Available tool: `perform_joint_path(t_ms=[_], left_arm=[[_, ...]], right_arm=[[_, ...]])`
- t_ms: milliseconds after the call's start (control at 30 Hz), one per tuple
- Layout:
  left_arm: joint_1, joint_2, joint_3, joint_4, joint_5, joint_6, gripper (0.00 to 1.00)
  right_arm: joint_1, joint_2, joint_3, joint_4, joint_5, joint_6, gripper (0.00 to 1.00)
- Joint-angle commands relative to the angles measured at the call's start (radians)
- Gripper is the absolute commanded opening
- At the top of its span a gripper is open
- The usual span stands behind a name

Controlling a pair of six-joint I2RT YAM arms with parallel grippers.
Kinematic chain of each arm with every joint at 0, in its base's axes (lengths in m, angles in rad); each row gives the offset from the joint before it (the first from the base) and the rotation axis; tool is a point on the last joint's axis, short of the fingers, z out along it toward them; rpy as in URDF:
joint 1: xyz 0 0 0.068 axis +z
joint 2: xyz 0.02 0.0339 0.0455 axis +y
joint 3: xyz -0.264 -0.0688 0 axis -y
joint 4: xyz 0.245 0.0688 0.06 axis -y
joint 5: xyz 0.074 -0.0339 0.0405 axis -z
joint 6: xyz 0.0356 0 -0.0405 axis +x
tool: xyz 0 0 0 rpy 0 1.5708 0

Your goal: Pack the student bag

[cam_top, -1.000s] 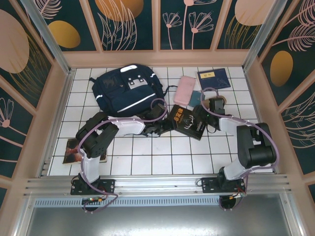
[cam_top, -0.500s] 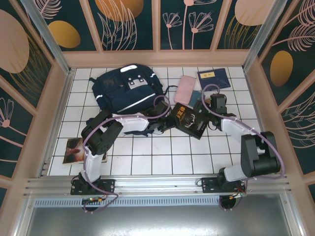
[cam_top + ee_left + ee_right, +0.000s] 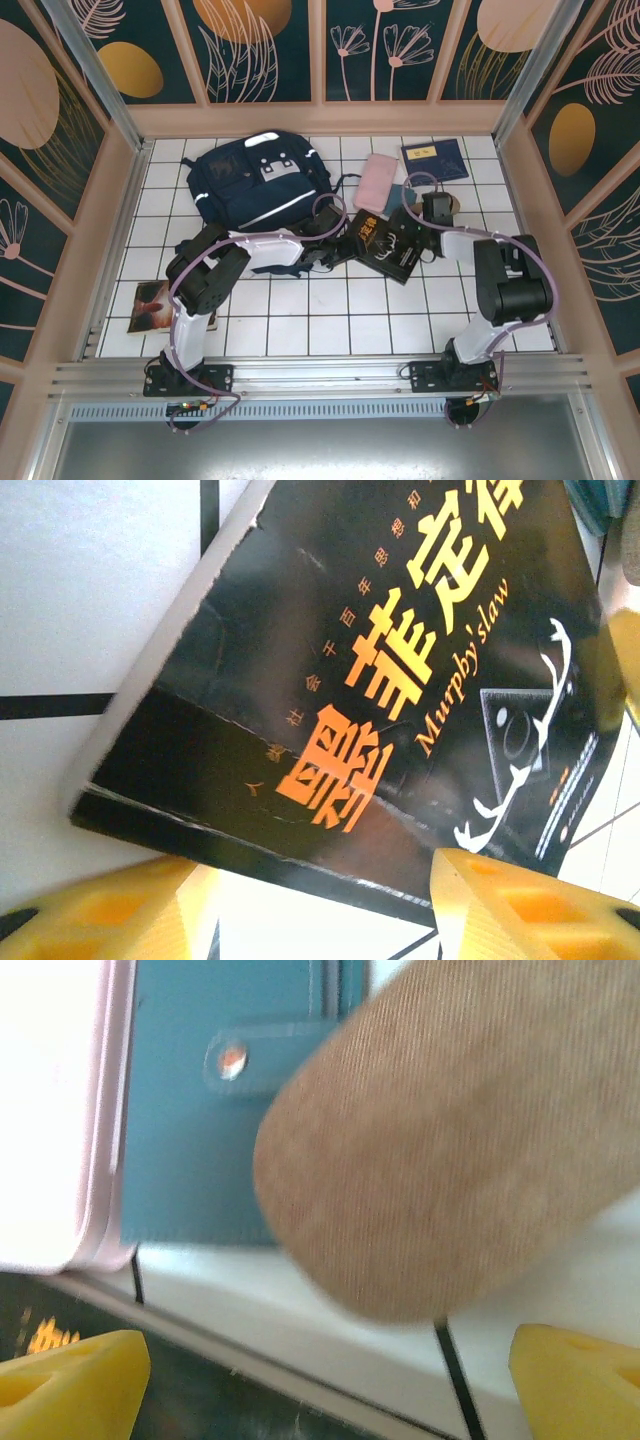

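The student bag is a large navy backpack lying flat at the back left of the tiled floor. My left gripper is just right of the bag, at the left edge of a black book. In the left wrist view its yellow fingers stand apart with white tile between them, and the left gripper is open against the near edge of the black book. My right gripper is open, facing a tan corduroy pouch, and it holds nothing.
A pink case and a teal wallet lie behind the black book. A flat navy book lies at the back right. Another book lies at the front left by the left arm's base.
My left gripper barely moved at the black book's left edge, and the book shifted slightly. The right arm's elbow drew in, and its wrist edged left toward the pouch.
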Motion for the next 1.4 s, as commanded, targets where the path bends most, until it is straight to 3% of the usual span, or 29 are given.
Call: perform_joint_path(t_ms=[0, 167, 267, 533, 633, 700, 867, 900, 1167, 1367], left_arm=[[0.025, 0.057, 0.034, -0.006, -0.057, 0.042, 0.59], [0.049, 0.045, 0.043, -0.036, -0.099, 0.074, 0.60], [0.051, 0.031, 0.026, -0.046, -0.112, 0.085, 0.60], [0.052, -0.002, -0.028, -0.065, -0.106, 0.108, 0.60], [0.051, -0.014, -0.066, -0.031, -0.067, 0.075, 0.60], [0.050, -0.030, -0.098, -0.010, -0.058, 0.050, 0.60], [0.045, -0.041, -0.145, 0.027, -0.061, -0.003, 0.60], [0.044, -0.030, -0.143, 0.043, -0.049, -0.010, 0.60], [0.040, 0.039, -0.066, 0.117, -0.007, -0.024, 0.61], [0.039, -0.021, -0.156, 0.460, 0.101, -0.055, 0.61]], right_arm=[[0.057, -0.108, -0.126, -0.058, -0.128, 0.086, 0.91], [0.136, -0.280, -0.213, -0.115, -0.134, 0.130, 0.83], [0.136, -0.308, -0.210, -0.127, -0.111, 0.107, 0.79], [0.132, -0.112, -0.077, -0.136, -0.029, -0.034, 0.70], [0.129, -0.039, -0.040, -0.152, -0.031, -0.059, 0.53], [0.133, -0.027, -0.053, -0.141, -0.043, -0.047, 0.49], [0.134, -0.032, -0.106, -0.115, -0.066, -0.022, 0.14], [0.135, -0.032, -0.114, -0.110, -0.075, -0.016, 0.11], [0.139, -0.020, -0.137, -0.085, -0.115, 0.008, 0.07], [0.139, 0.011, -0.129, -0.084, -0.134, 0.005, 0.06]])
